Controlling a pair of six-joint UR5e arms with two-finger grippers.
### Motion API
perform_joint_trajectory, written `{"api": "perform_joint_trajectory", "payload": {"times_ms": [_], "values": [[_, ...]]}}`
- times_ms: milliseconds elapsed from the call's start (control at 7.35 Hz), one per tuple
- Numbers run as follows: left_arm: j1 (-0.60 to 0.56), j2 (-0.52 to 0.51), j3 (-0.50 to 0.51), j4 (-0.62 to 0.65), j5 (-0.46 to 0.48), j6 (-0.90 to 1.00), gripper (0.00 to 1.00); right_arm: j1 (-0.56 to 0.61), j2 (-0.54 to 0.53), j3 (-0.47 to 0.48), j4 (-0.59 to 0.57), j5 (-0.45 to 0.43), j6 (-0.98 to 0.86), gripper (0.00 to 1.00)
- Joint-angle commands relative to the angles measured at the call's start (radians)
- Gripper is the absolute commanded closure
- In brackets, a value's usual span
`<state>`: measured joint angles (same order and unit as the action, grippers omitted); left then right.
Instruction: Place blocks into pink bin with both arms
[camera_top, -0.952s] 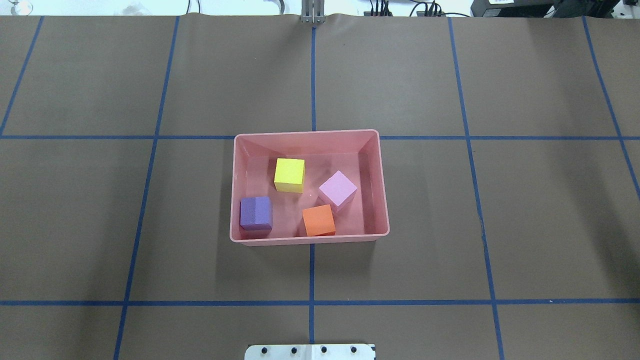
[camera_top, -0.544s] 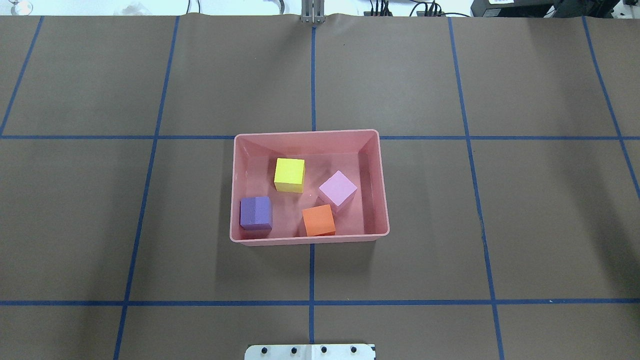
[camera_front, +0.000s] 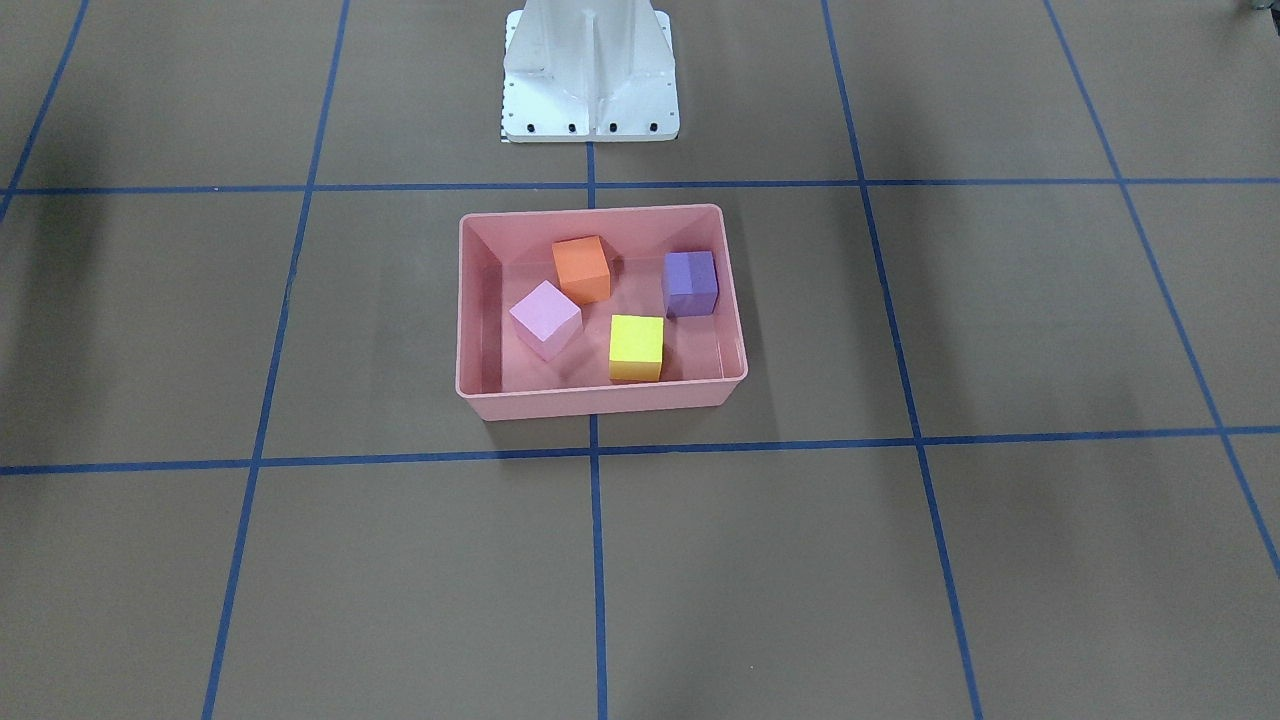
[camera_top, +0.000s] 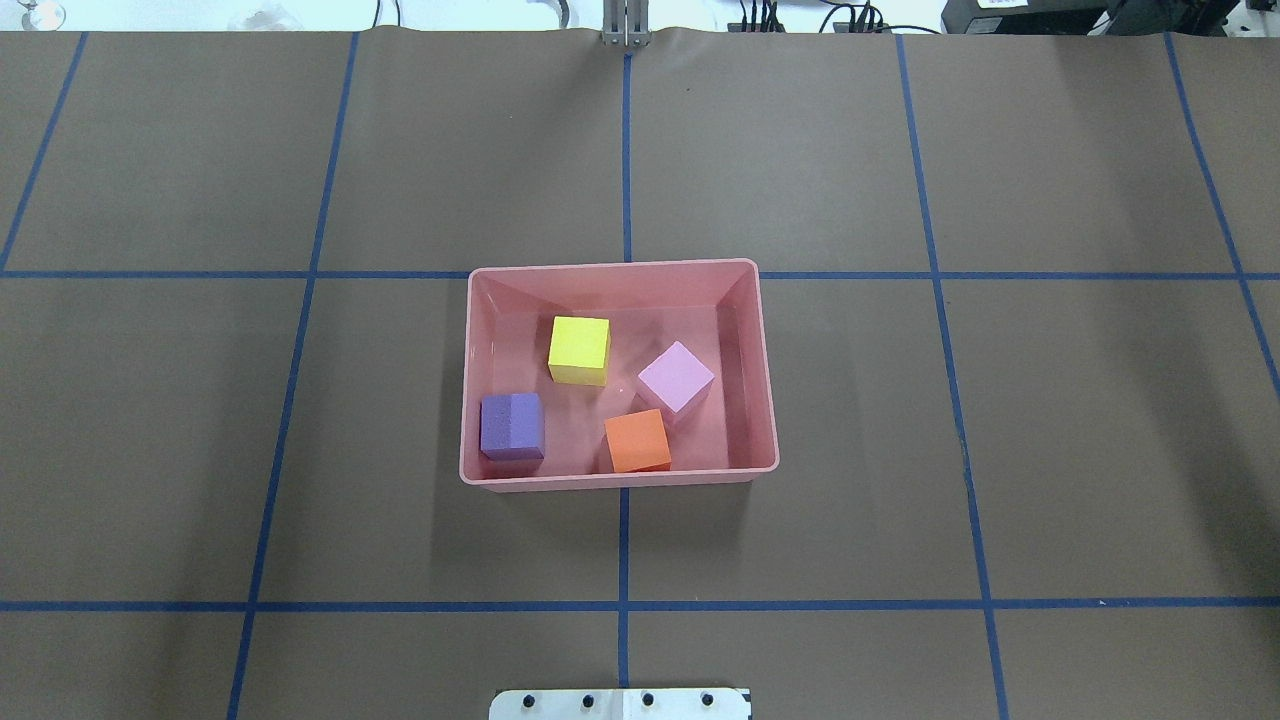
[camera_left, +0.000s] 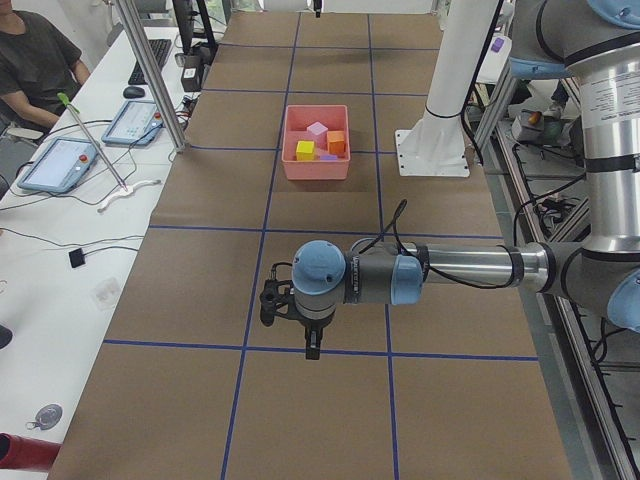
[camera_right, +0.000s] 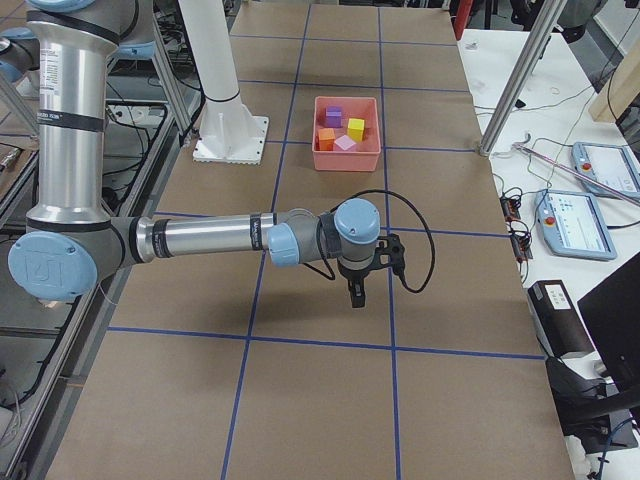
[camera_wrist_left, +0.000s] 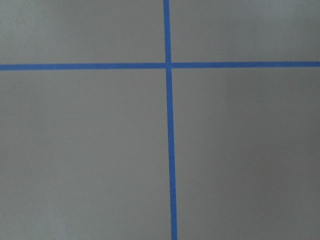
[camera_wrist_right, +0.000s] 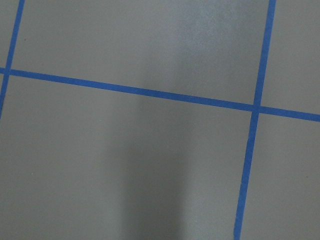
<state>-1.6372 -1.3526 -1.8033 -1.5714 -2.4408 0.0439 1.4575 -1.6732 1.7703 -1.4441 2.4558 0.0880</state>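
Note:
The pink bin (camera_top: 612, 266) stands at the table's middle and holds all four blocks: yellow (camera_top: 579, 348), light pink (camera_top: 676, 377), orange (camera_top: 637, 440) and purple (camera_top: 511, 425). The front-facing view shows the same bin (camera_front: 600, 400) and blocks. My left gripper (camera_left: 313, 345) hangs above the bare table far from the bin, seen only in the exterior left view. My right gripper (camera_right: 357, 295) hangs above the table at the other end, seen in the exterior right view and at the top edge of the exterior left view. I cannot tell whether either is open or shut. Both wrist views show only brown paper and blue tape.
The white pedestal base (camera_front: 590, 70) stands at the robot's side of the bin. Blue tape lines (camera_top: 624, 545) grid the brown table cover. A side desk with tablets (camera_left: 60, 160) and a seated person (camera_left: 35, 55) lies beyond the table's far edge.

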Motion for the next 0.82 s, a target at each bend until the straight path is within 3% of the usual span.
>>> {"api": "perform_joint_trajectory", "payload": {"times_ms": [0,680], "values": [[0.000,0.004,0.005,0.001,-0.007,-0.001,0.01,-0.009,0.000,-0.003,-0.001,0.088,-0.002,0.00],[-0.001,0.006,-0.007,0.010,-0.037,-0.001,0.01,-0.006,-0.025,0.005,0.001,0.077,-0.010,0.00]]}}
